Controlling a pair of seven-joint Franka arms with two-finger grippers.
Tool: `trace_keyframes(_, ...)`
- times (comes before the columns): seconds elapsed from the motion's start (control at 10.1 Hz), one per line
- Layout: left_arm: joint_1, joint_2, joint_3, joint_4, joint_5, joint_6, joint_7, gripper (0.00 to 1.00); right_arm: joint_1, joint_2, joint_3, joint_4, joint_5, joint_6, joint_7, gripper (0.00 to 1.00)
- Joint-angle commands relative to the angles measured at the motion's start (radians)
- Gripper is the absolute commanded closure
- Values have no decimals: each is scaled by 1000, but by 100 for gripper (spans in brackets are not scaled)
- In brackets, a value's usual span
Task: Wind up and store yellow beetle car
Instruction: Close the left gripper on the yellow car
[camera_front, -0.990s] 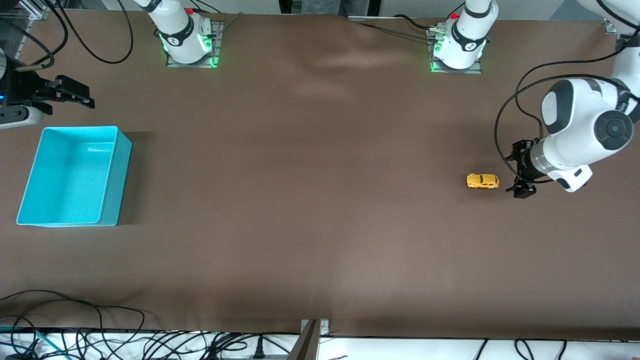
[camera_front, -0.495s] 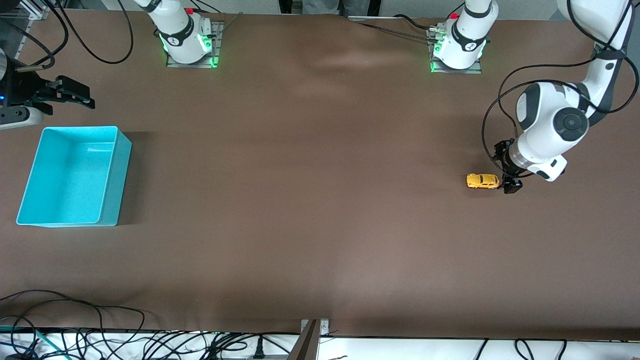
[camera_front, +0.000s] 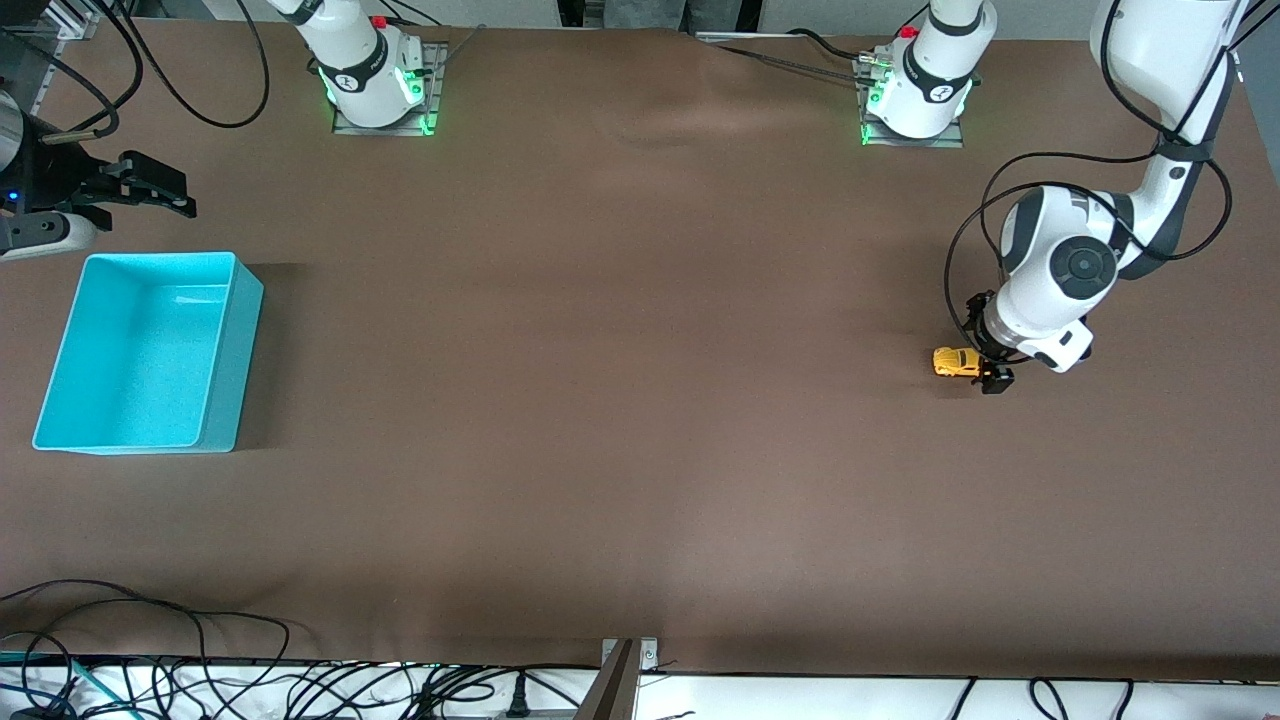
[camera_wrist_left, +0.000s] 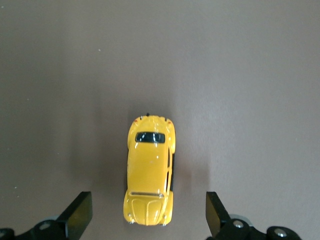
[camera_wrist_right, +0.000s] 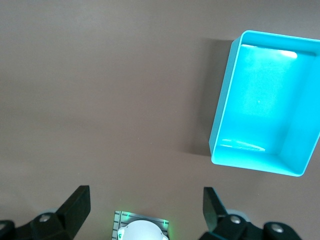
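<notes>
The left gripper (camera_wrist_left: 145, 220) hangs over the yellow beetle car (camera_wrist_left: 149, 170), jaws wide apart, flanking one end without contact. The car rests on the table (camera_front: 640, 400), well apart from the turquoise bin (camera_front: 225, 350). Step in hand: approach for grasp. Next move likely calls for descent and closure. The right gripper (camera_wrist_right: 145, 215) waits beside the bin, jaws apart, empty.

Even overhead light, soft shadows, perhaps slight glare
</notes>
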Motion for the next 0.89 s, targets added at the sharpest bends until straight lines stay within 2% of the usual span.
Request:
trace_keyframes(0.0,3,36,-7,21,45,2,-16,0,1,0,1,9,9,-2,3,0)
trace_keyframes(0.79,23,59,1,21,45,-6,16,0,26,7,4,7,9,12,12,0)
